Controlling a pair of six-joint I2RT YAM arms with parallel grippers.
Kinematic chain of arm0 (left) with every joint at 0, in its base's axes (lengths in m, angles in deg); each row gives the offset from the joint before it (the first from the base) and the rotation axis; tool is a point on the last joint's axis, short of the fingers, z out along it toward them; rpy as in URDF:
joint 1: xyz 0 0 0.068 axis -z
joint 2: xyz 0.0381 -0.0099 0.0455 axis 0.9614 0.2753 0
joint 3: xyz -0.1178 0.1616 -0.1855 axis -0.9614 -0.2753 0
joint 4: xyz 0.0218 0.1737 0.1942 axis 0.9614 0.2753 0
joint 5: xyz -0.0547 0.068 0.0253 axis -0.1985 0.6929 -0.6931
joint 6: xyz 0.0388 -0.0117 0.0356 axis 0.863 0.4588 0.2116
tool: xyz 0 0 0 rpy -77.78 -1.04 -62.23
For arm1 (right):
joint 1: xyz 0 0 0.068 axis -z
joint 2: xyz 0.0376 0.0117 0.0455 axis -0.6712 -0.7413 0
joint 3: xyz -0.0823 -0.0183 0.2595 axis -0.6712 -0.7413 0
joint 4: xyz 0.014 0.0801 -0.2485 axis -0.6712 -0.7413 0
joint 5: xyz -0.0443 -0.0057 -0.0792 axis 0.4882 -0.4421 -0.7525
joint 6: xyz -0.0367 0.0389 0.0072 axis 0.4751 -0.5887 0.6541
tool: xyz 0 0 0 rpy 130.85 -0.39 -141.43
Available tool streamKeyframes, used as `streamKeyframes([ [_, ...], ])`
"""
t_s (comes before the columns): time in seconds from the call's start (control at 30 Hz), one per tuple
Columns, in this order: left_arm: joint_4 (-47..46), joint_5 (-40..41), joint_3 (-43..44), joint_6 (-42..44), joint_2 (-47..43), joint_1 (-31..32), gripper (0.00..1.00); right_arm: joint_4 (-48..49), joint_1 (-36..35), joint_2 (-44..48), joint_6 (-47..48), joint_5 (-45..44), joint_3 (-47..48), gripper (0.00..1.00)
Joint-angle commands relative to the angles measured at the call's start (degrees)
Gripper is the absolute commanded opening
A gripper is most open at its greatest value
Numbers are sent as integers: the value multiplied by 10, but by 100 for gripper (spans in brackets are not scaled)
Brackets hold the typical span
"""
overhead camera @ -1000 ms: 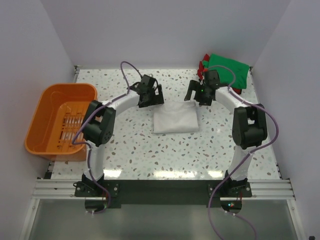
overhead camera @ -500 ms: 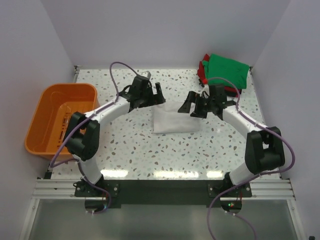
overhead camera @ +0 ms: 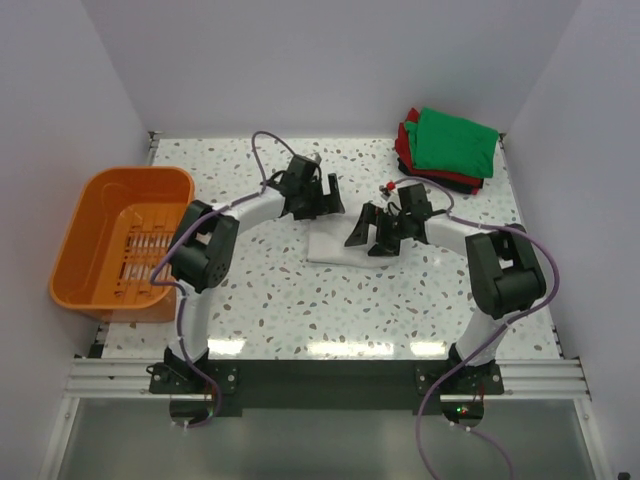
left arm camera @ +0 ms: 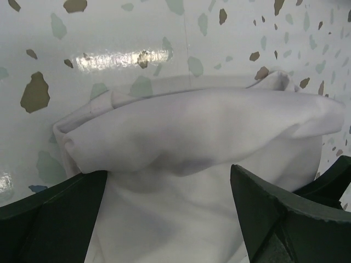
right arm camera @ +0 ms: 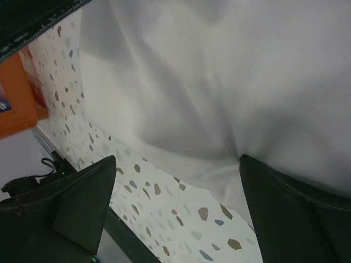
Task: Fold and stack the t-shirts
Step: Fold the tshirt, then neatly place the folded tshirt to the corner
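**A:** Where is the shirt being handled?

**B:** An off-white folded cloth t-shirt (overhead camera: pixel 332 250) lies as a rough rectangle beneath both sets of jaws. The left gripper (overhead camera: pixel 330 194) hangs over its far edge and the right gripper (overhead camera: pixel 368 236) over its right half.

**A:** Are the jaws holding it?

**B:** No. Both pairs are spread wide. In the left wrist view, the left gripper (left arm camera: pixel 169 183) has the shirt's soft, rounded fold lying between its two dark fingers. In the right wrist view, the right gripper (right arm camera: pixel 178 164) straddles smooth cloth and the shirt's edge. Whether any fingertip touches the fabric is unclear.

**A:** What surrounds them?

**B:** Beyond the right gripper, well apart in the far right corner, a green folded t-shirt (overhead camera: pixel 455 142) tops a stack. A red t-shirt (overhead camera: pixel 404 138) and a dark t-shirt (overhead camera: pixel 445 180) show at the stack's edges beneath it. Well to the left of the left gripper sits an orange plastic basket (overhead camera: pixel 95 200) with a slotted floor. Everything rests on a speckled white terrazzo table (overhead camera: pixel 300 300).
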Motion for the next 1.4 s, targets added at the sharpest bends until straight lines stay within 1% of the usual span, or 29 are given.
streamKeyframes([
  [0.0,20,24,37,13,13,-8,100,-3,0,-21,20,-30,-2,99],
  [0.1,35,22,46,19,3,-11,100,-29,0,-6,30,-26,17,99],
  [0.17,35,13,50,25,-10,-11,100,-46,0,30,42,-26,30,99],
  [0.23,37,6,57,35,-39,-10,100,-83,-1,61,56,-38,56,99],
  [0.33,50,8,56,50,-94,-10,100,-136,1,118,74,-89,87,99],
  [0.37,58,29,52,55,-112,-11,100,-149,1,130,79,-126,94,99],
  [0.4,69,41,36,65,-150,-11,100,-168,6,141,84,-146,104,99],
  [0.47,79,80,10,70,-195,-12,100,-188,15,141,94,-173,117,99],
  [0.5,82,101,-24,71,-244,-12,100,-214,20,136,100,-193,137,99],
  [0.53,82,118,-45,70,-271,-12,100,-226,26,121,109,-206,148,99],
  [0.57,82,150,-67,64,-297,-12,100,-231,27,115,115,-227,155,99],
  [0.6,80,163,-112,61,-348,-12,100,-235,27,107,122,-249,169,99],
  [0.63,81,188,-135,58,-373,-14,100,-235,27,92,137,-261,175,99],
  [0.67,84,199,-158,54,-396,-14,100,-238,27,83,139,-266,181,99],
  [0.7,91,209,-200,42,-438,-15,100,-252,27,73,144,-279,198,99],
  [0.8,106,224,-274,21,-505,-16,100,-244,26,42,156,-305,208,97],
  [0.9,120,227,-326,5,-547,-17,100,-247,26,3,165,-317,220,95],
  [0.97,128,234,-350,3,-561,-18,100,-238,26,-20,174,-294,221,91],
  [1.0,145,240,-354,1,-563,-18,100,-228,25,-27,175,-289,220,85],
  [1.03,154,250,-356,0,-563,-18,100,-228,25,-35,179,-278,222,83],
  [1.1,177,260,-359,-2,-564,-19,100,-226,20,-59,181,-287,232,80],
  [1.17,182,262,-365,-6,-569,-19,100,-223,17,-77,181,-299,241,78],
  [1.27,181,269,-369,-5,-580,-19,100,-219,3,-112,180,-316,260,73],
  [1.3,189,276,-368,-6,-581,-20,100,-223,-6,-131,181,-322,265,69],
  [1.33,193,290,-365,-6,-583,-20,100,-225,-12,-139,179,-330,268,68],
  [1.37,197,295,-360,-6,-588,-20,100,-224,-19,-148,178,-339,272,63],
])
